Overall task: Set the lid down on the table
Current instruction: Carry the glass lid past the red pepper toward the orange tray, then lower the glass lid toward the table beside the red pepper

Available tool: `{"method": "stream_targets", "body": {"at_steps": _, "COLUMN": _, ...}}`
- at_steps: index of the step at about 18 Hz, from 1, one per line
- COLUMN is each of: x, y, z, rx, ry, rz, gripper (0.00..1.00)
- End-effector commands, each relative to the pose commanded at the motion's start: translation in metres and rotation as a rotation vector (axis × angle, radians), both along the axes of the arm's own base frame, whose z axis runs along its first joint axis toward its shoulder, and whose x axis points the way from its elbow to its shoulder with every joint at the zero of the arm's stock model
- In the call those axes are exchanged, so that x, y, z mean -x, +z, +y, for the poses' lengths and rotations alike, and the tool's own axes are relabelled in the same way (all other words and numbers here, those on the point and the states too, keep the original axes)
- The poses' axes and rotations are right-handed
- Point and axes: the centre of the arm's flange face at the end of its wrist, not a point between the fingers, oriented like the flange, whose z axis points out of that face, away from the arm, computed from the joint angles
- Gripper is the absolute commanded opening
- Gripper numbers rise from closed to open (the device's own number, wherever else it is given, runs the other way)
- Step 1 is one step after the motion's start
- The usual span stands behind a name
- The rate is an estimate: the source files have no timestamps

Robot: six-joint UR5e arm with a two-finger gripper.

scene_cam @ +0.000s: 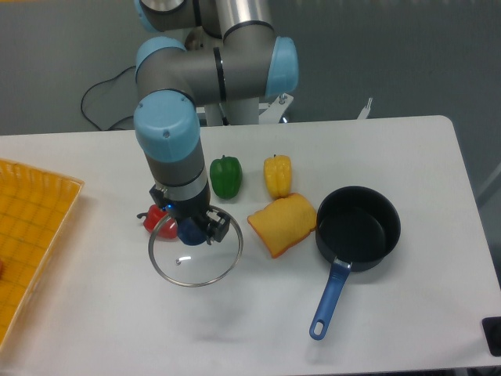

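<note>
The lid (196, 258) is a round clear glass disc with a thin metal rim and a dark blue knob. It hangs tilted, well above the white table (407, 157), with a faint shadow under it to the front. My gripper (192, 225) points down and is shut on the lid's blue knob. The lid is to the left of the pot, not over it.
A dark saucepan (358, 228) with a blue handle stands right of centre. A yellow cloth (283, 224), a green pepper (225, 175) and a yellow pepper (277, 174) lie between. A red pepper (153, 220) is partly hidden behind the gripper. A yellow gridded tray (27, 235) is at the left edge.
</note>
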Motion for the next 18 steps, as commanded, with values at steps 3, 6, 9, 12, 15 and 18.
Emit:
{"method": "stream_targets", "body": {"at_steps": 3, "x": -0.008, "y": -0.012, "z": 0.009, "rx": 0.002, "ry": 0.022, "rz": -0.001, "gripper": 0.53}}
{"method": "stream_targets", "body": {"at_steps": 6, "x": -0.015, "y": -0.024, "z": 0.016, "rx": 0.014, "ry": 0.037, "rz": -0.010, "gripper": 0.53}}
{"method": "stream_targets", "body": {"at_steps": 9, "x": -0.015, "y": -0.031, "z": 0.022, "rx": 0.002, "ry": 0.055, "rz": -0.005, "gripper": 0.53}}
{"method": "stream_targets", "body": {"at_steps": 12, "x": -0.025, "y": -0.045, "z": 0.034, "rx": 0.015, "ry": 0.072, "rz": 0.049, "gripper": 0.53}}
{"method": "stream_targets", "body": {"at_steps": 15, "x": -0.030, "y": -0.055, "z": 0.041, "rx": 0.018, "ry": 0.099, "rz": 0.070, "gripper": 0.53}}
{"method": "stream_targets", "body": {"at_steps": 18, "x": -0.031, "y": -0.065, "z": 0.044, "rx": 0.030, "ry": 0.101, "rz": 0.062, "gripper": 0.53}}
